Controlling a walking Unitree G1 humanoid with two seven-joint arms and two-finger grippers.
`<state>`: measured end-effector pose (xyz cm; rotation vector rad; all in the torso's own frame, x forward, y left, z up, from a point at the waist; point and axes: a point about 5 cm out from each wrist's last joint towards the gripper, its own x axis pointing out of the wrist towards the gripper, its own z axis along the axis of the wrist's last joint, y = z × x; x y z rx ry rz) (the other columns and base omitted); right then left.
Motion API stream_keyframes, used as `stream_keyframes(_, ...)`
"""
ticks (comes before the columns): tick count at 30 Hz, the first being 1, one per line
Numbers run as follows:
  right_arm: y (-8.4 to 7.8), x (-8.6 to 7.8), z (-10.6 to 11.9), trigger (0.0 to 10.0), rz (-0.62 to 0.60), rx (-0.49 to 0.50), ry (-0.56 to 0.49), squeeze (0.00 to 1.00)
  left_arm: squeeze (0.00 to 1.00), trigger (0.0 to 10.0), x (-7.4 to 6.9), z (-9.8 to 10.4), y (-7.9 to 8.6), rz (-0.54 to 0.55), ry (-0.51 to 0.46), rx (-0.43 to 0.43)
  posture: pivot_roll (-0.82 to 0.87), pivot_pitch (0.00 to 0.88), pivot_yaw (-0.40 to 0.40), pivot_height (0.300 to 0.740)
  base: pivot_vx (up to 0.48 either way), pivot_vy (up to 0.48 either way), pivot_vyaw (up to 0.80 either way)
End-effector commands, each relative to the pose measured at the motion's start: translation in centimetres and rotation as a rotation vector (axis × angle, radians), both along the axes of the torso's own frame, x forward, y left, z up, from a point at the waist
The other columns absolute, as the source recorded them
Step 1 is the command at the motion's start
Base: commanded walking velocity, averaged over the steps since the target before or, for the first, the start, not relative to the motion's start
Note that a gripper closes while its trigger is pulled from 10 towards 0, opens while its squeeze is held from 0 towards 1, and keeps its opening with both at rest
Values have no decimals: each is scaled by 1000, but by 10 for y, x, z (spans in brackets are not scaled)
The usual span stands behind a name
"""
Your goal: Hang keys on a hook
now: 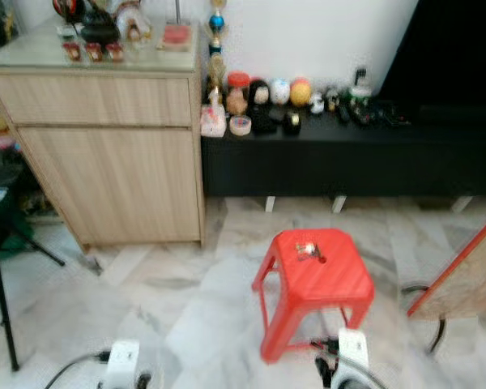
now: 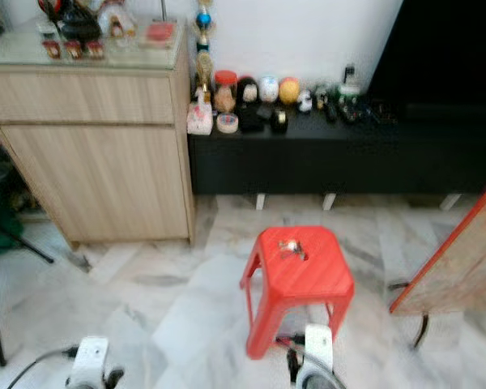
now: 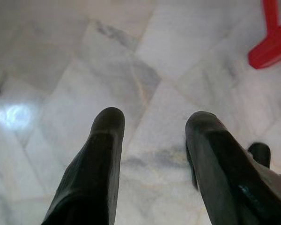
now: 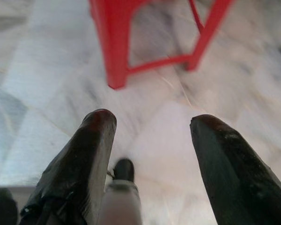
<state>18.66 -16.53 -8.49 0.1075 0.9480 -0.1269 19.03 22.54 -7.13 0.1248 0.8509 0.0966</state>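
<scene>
- Marble floor [image 1: 186,300], pale with grey veining, spreads across the room up to a white wall at 12 o'clock.
- Long low black TV bench [image 1: 348,158] runs along that wall from 12 to 3 o'clock, its top crowded with small ornaments and jars [image 1: 263,101].
- Light wooden cabinet [image 1: 105,154] stands at 10 o'clock, touching the bench's end; its glass top carries a dark teapot [image 1: 97,31] and small red cups.
- Orange-edged wooden board [image 1: 470,271] leans in at 3 o'clock.
- Black tripod leg [image 1: 4,308] crosses the view at 9 o'clock.
- Red plastic stool [image 1: 314,279] stands on the floor just past centre, toward 5 o'clock, well apart from the cabinet.
- Left hand [image 3: 152,124] hangs low at 7 o'clock, its two black fingers spread over bare marble, holding nothing.
- Right hand [image 4: 150,124] hangs low at 5 o'clock beside the stool's near legs, fingers spread apart and empty.
- Keys [image 1: 308,250] lie as a small metallic bunch on the stool's seat, near its far edge, untouched by either hand.
</scene>
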Motion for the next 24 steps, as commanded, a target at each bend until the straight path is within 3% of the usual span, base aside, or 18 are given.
stream_keyframes(1,0,4,2,10000,-4,3,-10,0,0,10000,-2,-1,0,-13,18,6,42,0,-94,737,0,0,-738)
stream_keyframes(24,1,4,2,10000,0,1,-4,0,0,10000,-2,-1,-2,-12,2,-19,47,0,-93,737,0,0,-691)
